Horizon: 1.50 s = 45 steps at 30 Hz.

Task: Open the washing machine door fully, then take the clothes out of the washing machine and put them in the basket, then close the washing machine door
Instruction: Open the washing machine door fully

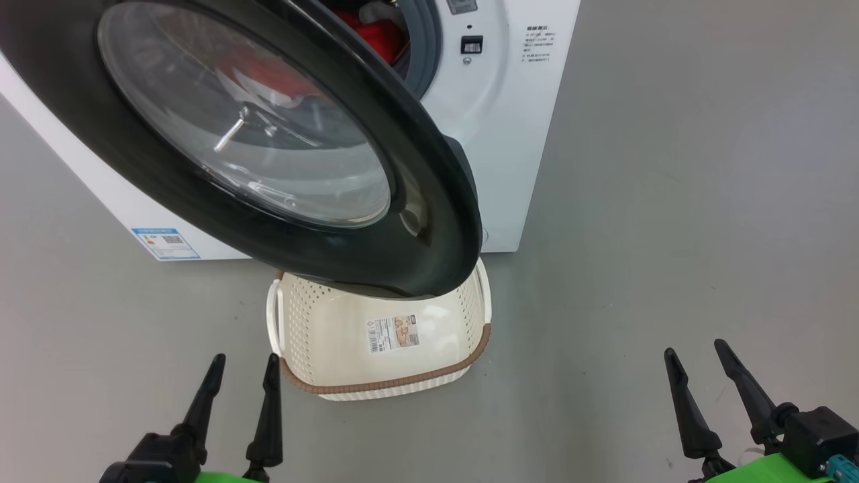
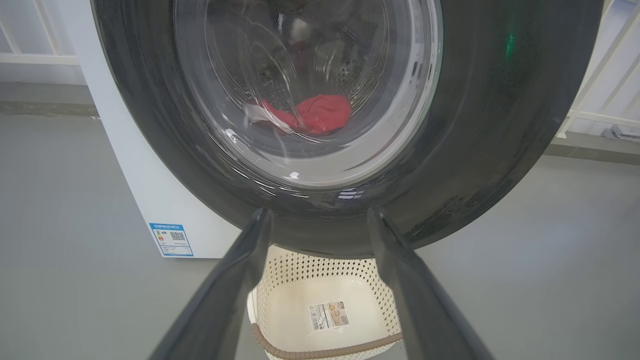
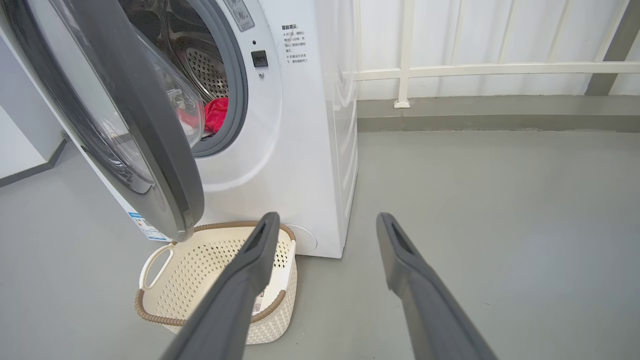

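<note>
A wheeled robot faces the washing machine (image 1: 510, 134) with both arms low. Its left gripper (image 1: 245, 362) sits at seven o'clock in the head view and its right gripper (image 1: 693, 349) at five o'clock, each with its fingers spread apart and holding nothing. The washing machine door (image 1: 248, 121) stands only partly swung out at eleven o'clock, its black rim hanging over the far end of the basket (image 1: 382, 388), which sits on the floor just below the middle of the view against the machine's foot. The clothes (image 1: 376, 33), red with a flash of white, lie in the drum at twelve o'clock behind the door's edge. The door seems the first job, and its glossy curved rim looks likely to slide off a thin finger pushing at a slant. If a garment is pulled out with the door only partly open, it may drape on the glass or drop beside the basket. A low sweep by the left arm could shove the light basket away.
</note>
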Available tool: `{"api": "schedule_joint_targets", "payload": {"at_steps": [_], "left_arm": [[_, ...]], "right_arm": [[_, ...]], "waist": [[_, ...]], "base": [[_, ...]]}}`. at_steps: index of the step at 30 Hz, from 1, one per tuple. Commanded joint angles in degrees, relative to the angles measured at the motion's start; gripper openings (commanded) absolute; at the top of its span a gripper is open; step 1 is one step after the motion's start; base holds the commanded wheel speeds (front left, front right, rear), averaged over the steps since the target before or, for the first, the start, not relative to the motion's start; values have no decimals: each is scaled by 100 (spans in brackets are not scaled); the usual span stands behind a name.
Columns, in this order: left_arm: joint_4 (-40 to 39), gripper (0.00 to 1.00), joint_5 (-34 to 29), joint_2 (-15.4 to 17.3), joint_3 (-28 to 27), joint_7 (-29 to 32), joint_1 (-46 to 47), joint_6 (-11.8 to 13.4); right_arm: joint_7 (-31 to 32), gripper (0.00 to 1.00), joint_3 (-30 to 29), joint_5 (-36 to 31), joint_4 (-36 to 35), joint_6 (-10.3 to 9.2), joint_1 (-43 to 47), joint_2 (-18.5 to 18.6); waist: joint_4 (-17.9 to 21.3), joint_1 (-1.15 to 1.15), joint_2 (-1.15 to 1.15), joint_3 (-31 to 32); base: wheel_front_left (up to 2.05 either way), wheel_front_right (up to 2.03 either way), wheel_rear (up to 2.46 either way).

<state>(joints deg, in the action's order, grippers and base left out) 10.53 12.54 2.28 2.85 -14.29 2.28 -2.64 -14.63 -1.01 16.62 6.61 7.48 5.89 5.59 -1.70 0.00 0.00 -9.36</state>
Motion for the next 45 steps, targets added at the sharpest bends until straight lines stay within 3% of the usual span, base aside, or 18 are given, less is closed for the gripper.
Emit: {"api": "schedule_joint_targets", "payload": {"at_steps": [1, 11, 12, 13, 15, 16, 24, 35, 40, 45], "left_arm": [[-171, 100, -47, 60, -202, -71, 17, -22], [-184, 100, -53, 60, -165, -71, 40, -16], [-182, 100, -52, 60, -162, -71, 47, -16], [-181, 100, -48, 60, -158, -71, 53, -18], [-187, 100, -33, 60, -139, -71, 59, -29], [-192, 100, -26, 60, -128, -71, 61, -31], [-270, 100, 48, 60, -58, -71, 101, -40], [-391, 100, 156, 60, 63, -71, 167, -88], [-412, 100, 205, 60, 160, -71, 231, -111], [-427, 100, 236, 60, 230, -71, 270, -119]], "right_arm": [[-37, 100, 132, -37, -134, 1, -45, 77], [-37, 100, 180, 99, -88, 1, -129, 46], [-37, 83, 212, 120, -92, 1, -168, 52], [-37, 50, 245, 146, -96, 1, -208, 59], [-37, 13, 274, 237, -113, 1, -301, 55], [-37, 0, 278, 294, -123, 1, -352, 50], [-37, 0, 400, 1054, -271, 1, -945, 79], [-37, 0, 999, 2299, -485, 1, -2110, 465], [-37, 0, 1351, 3425, -297, 1, -2617, 525], [-36, 0, 2087, 5241, -116, 1, -3091, 857]], "waist": [[-2, 0, 0, 0], [-45, 0, 0, -27], [-51, 0, 0, -32], [-58, 0, 0, -37], [-76, 0, 0, -40], [-86, 0, 0, -45], [-197, 0, 0, -100], [-397, 0, 0, -232], [-528, 0, 0, -334], [-655, 0, 0, -419]], "base": [[0, 0, 0], [0, 0, 0], [0, 0, 0], [0, 0, 0], [0, 0, 0], [0, 0, 0], [0, 0, 0], [0, 0, 0], [0, 0, 0], [0, 0, 0]]}}
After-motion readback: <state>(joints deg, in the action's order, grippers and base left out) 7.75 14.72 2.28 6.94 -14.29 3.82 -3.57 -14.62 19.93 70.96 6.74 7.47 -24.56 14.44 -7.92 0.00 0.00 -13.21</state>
